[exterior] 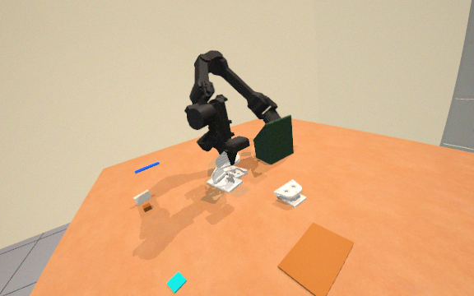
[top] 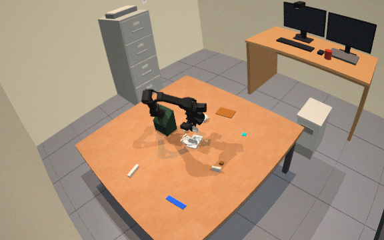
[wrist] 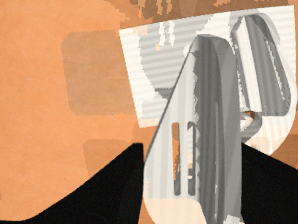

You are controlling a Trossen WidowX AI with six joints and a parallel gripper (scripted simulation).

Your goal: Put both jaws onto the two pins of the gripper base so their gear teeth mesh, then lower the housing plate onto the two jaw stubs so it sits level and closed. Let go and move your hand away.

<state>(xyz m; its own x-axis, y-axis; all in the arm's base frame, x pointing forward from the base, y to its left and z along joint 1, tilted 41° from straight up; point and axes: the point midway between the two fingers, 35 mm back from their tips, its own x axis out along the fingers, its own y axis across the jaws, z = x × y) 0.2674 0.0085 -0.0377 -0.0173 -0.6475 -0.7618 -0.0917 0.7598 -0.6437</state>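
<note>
The white gripper base (top: 197,143) (exterior: 229,188) (wrist: 134,75) lies on the table. One white jaw (wrist: 247,65) stands over its far right part in the wrist view; whether it sits on a pin cannot be told. My gripper (top: 192,129) (exterior: 225,156) (wrist: 185,152) is shut on the other white jaw (top: 195,129) (wrist: 162,170), which has two slots and a ridged grey side. That jaw is above the base; its underside and any tooth contact are hidden. The white housing plate (exterior: 290,190) (top: 206,118), with two holes, lies beside the base, raised and tilted on a small white foot.
An orange sheet (top: 225,113) (exterior: 317,259) and a cyan square (top: 244,134) (exterior: 176,282) lie near the housing plate's side. A white block (top: 216,169) (exterior: 142,197), a small brown cube (top: 221,163) (exterior: 147,207), a blue strip (top: 176,202) (exterior: 147,168) and a white bar (top: 133,171) lie farther out.
</note>
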